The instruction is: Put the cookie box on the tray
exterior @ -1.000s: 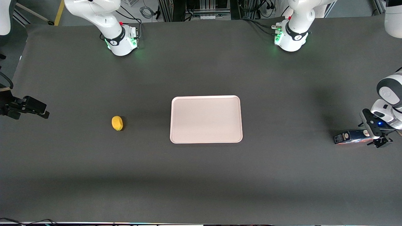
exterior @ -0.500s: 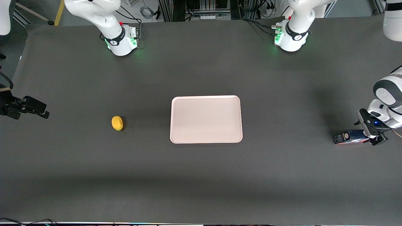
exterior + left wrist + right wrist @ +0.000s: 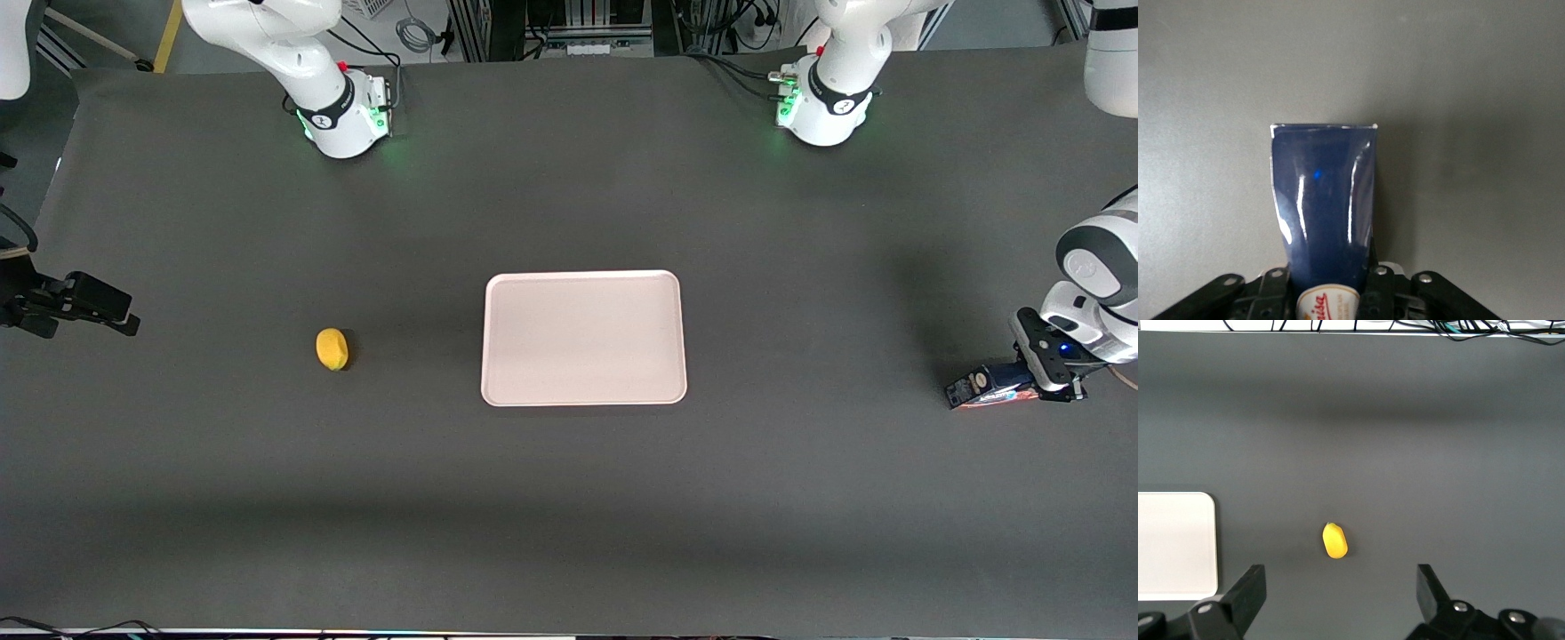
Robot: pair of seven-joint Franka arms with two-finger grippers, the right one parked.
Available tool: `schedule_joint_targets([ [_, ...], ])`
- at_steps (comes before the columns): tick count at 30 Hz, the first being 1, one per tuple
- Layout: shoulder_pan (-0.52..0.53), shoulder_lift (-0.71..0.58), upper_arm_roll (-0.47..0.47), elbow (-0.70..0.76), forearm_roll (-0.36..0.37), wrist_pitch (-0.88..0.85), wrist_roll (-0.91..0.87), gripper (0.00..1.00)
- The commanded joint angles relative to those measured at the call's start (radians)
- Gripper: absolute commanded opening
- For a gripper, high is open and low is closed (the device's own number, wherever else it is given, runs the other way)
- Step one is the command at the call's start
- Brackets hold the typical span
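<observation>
A: What has changed in the last second?

B: The pincer (image 3: 1056,388) has come down onto the end of the cookie box (image 3: 994,386) at the working arm's end of the table, and the box now sits tilted, where a second ago it lay flat. In the wrist view the box (image 3: 1323,210) runs straight out from between the fingers, its round white logo right at the pincer, and both fingers press its sides. So the pincer is clamped on the box.

A: And what does that mean for the job?

B: I'd judge the grab is made and the lift is just starting. The box is not on the tray (image 3: 583,338) yet; the carry is all still to do.

A: Where is the tray from the pincer?

B: Well apart from it, toward the middle of the table, about as near to the front camera as the pincer is. Its pale pink floor holds nothing.

A: Anything in the way?

B: Nothing lies between the pincer and the tray, only dark table (image 3: 818,462). A small yellow lump (image 3: 332,348) sits past the tray, toward the parked arm's end, clear of the route. My one worry is the hold at the very end of a long box, which could let it droop or swing.
</observation>
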Motion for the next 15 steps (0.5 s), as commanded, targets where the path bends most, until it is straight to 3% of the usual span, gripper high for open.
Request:
schedule_joint_targets([
  [1,-0.002,-0.002,-0.003,-0.005,-0.019,0.016,0.019,0.27],
  [15,-0.001,-0.038,-0.031,0.002,-0.019,-0.01,-0.047,0.28],
])
